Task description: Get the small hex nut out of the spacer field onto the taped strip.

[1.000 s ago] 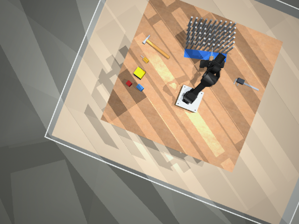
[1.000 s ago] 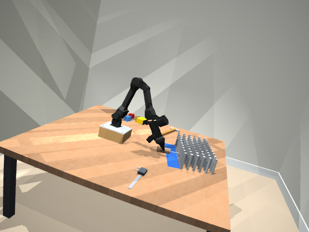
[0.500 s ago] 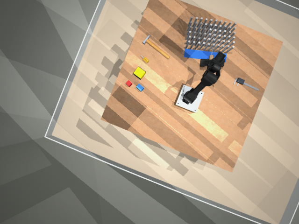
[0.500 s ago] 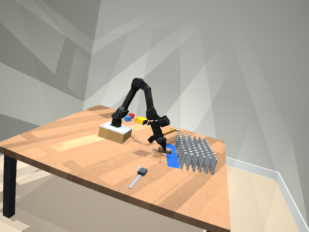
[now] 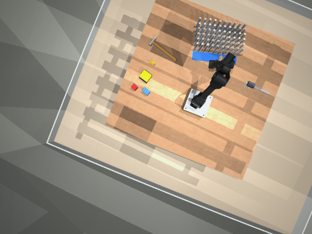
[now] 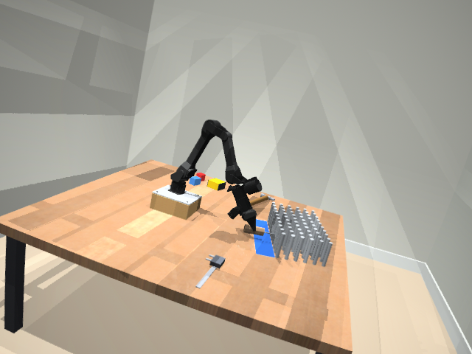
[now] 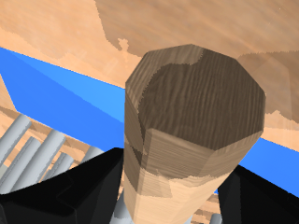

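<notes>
My gripper is shut on the wooden handle of a tool, low over the blue taped strip. The handle's end faces the wrist camera. The tool's thin metal shaft points from the handle toward the front row of the standing grey spacers. The far end of the shaft cannot be made out among them. The spacers that show stand upright. The nut is not visible in any view.
A hammer and a small yellow-handled tool lie left of the strip in the top view. Yellow, red and blue blocks lie farther left. A caliper-like tool lies on the right.
</notes>
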Robot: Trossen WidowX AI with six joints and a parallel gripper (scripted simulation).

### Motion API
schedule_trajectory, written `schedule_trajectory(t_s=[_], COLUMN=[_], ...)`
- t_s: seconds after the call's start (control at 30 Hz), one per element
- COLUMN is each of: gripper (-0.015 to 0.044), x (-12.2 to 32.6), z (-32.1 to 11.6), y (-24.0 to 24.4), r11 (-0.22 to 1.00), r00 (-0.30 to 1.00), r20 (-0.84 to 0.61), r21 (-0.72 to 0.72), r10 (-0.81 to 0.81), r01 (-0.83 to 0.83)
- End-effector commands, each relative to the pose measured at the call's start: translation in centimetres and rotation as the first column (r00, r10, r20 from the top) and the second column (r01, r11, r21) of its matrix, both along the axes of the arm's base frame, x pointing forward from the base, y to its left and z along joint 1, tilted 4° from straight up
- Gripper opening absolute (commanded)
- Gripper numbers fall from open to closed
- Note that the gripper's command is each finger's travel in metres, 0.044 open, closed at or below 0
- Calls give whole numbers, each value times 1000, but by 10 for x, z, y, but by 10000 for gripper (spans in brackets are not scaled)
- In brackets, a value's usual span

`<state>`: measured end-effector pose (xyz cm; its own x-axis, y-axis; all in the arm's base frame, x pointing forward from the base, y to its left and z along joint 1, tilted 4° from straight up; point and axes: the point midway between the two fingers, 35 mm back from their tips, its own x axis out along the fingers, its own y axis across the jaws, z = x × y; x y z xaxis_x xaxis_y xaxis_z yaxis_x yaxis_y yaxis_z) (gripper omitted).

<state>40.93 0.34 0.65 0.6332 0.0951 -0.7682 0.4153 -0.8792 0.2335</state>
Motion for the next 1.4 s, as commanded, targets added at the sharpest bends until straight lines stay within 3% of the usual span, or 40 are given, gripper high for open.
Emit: schedule_trajectory(t_s=[0.0, 1.37], gripper=[0, 0], x=[4, -1], z=[2, -17], y=[1, 0], r11=[1000, 1000], r00=[1000, 1000], r20=[5, 5], r21=[2, 3], r10=[-6, -6], r01=[6, 6])
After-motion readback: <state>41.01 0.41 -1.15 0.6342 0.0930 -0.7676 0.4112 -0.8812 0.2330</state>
